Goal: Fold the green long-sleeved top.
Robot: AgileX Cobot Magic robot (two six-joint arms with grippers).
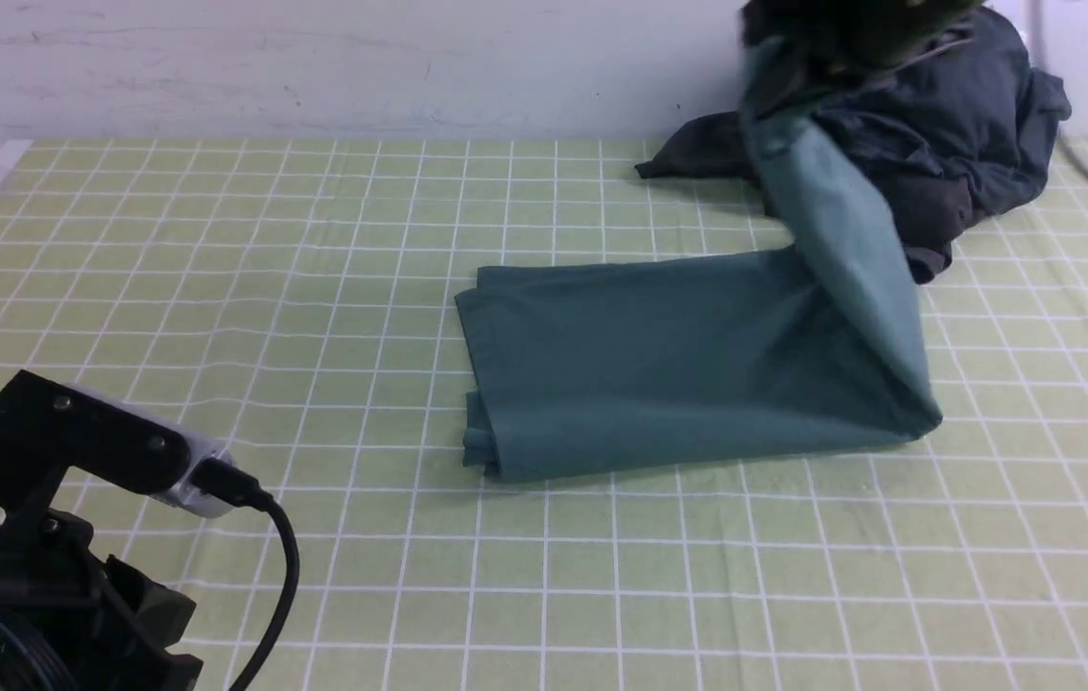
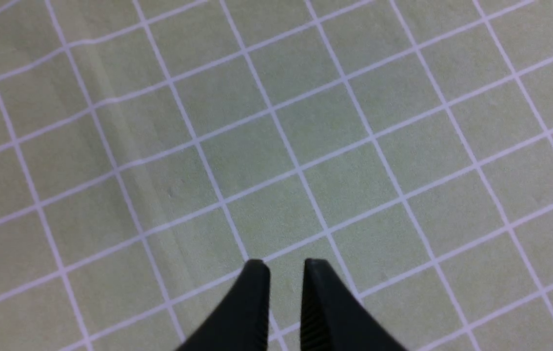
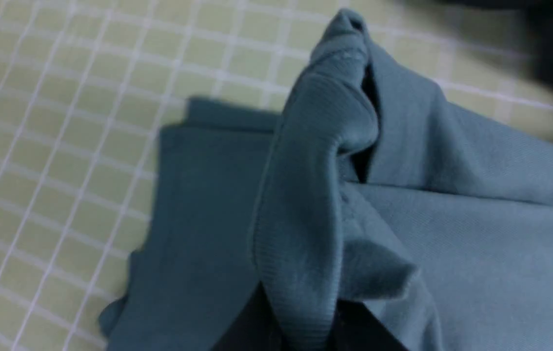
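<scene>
One green long-sleeved top (image 1: 678,365) is on the bench (image 1: 218,240), and I count also one heap of dark clothes (image 1: 947,134), two arms and two black cables (image 1: 280,566). The top lies a little to the right of the middle of the bench, somewhat nearer to the far edge than to the near edge. It is folded into a long flat band of several layers, and the end towards the left edge lies flat and rather even. The end towards the right edge is lifted from the bench and rises as a slanted flap towards the far right corner, where the dark heap lies against the wall, just behind the flap. The right fingers (image 3: 249,336) are closed on this lifted end: in the right wrist view a ribbed hem of the top passes between them and is pinched there, bunched into thick folds. The left arm (image 1: 45,537) is at the near left corner, well apart from the top, with one cable plugged into it. The left fingers (image 2: 252,307) are only a little apart, with a narrow gap between the tips; they hold nothing and point over the bare checked cover of the bench.
</scene>
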